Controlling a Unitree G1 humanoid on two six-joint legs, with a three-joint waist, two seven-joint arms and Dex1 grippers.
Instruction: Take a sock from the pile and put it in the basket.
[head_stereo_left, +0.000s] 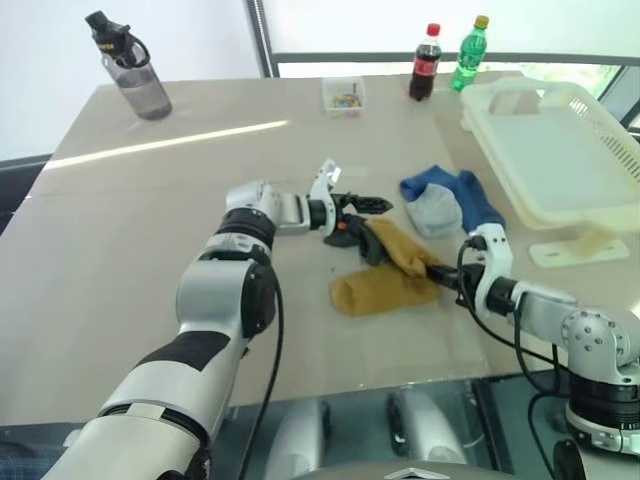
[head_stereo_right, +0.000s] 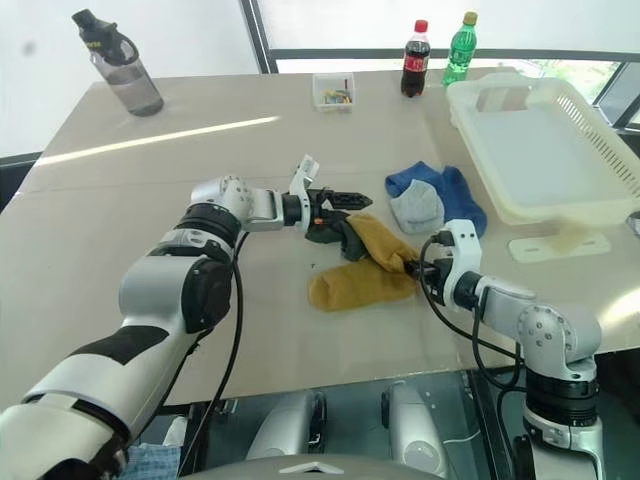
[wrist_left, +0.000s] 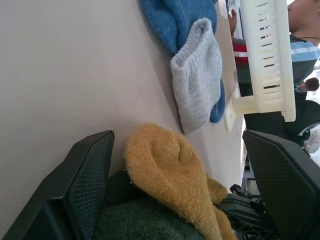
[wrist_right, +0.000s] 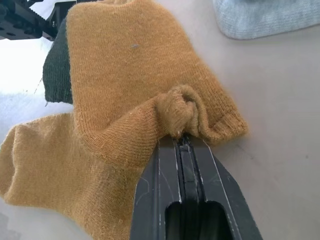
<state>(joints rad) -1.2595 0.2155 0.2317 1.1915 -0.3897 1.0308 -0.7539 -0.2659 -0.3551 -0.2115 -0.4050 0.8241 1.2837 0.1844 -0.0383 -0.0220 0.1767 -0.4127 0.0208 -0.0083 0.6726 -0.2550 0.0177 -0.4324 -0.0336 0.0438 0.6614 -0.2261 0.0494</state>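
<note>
no readable text — cola bottle (head_stereo_left: 425, 63) label too small, illegible

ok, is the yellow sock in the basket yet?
No, the yellow sock lies on the table, pinched at one edge by the right gripper, well short of the basket.

Both eye views look forward and down over the counter (head_stereo_left: 150, 250) from the head. Each wrist view sits very near the yellow sock (wrist_right: 125, 90), which all views share.
</note>
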